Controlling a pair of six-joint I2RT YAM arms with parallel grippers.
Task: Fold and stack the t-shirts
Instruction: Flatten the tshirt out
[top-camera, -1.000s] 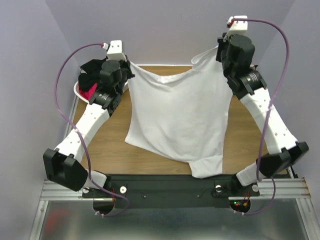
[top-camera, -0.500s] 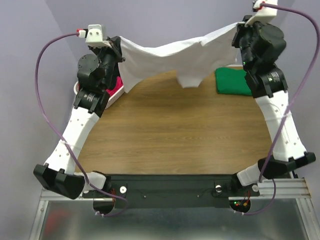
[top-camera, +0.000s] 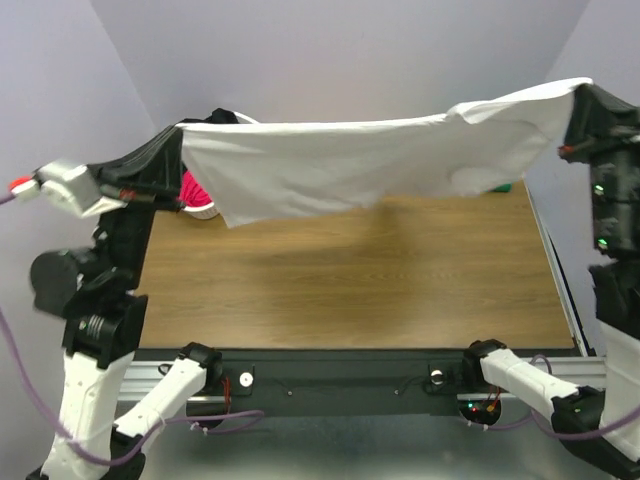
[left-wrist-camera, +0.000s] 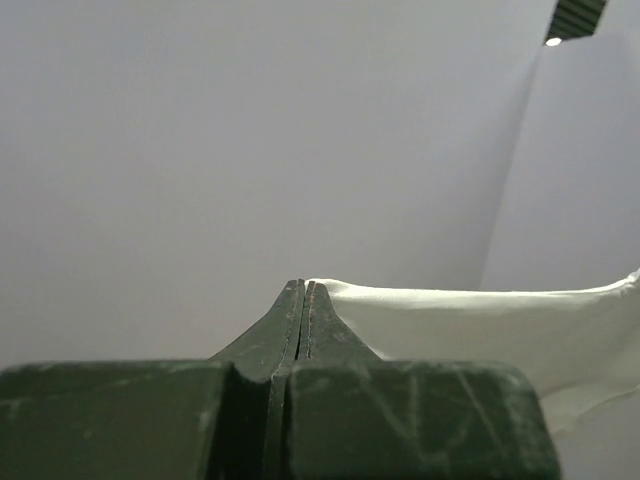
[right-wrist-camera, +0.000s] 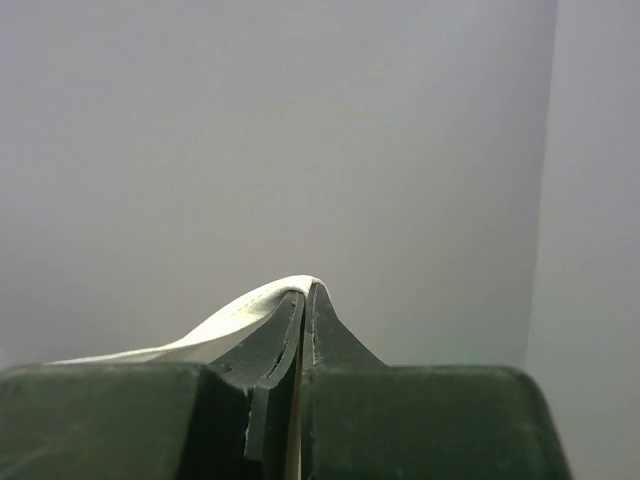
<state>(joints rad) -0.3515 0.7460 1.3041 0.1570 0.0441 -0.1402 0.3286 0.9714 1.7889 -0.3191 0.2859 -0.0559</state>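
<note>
The large white t-shirt (top-camera: 370, 160) hangs stretched in the air high above the table, held at both ends. My left gripper (top-camera: 180, 135) is shut on its left corner; the cloth (left-wrist-camera: 480, 320) runs off to the right of the fingertips. My right gripper (top-camera: 578, 95) is shut on its right corner; the cloth (right-wrist-camera: 230, 320) drapes left over the fingertips. A green t-shirt (top-camera: 500, 186) peeks out under the white one at the back right. Red/pink cloth (top-camera: 197, 193) shows at the back left.
The wooden table (top-camera: 350, 290) lies below the raised shirt. The white basket rim (top-camera: 205, 212) shows beneath the red cloth at the back left. Purple walls enclose the back and both sides. Both wrist views face the back wall.
Both arms have lifted and spread apart, raising the white t-shirt off the table and stretching it into a wide band in the air. The green shirt came into sight.
</note>
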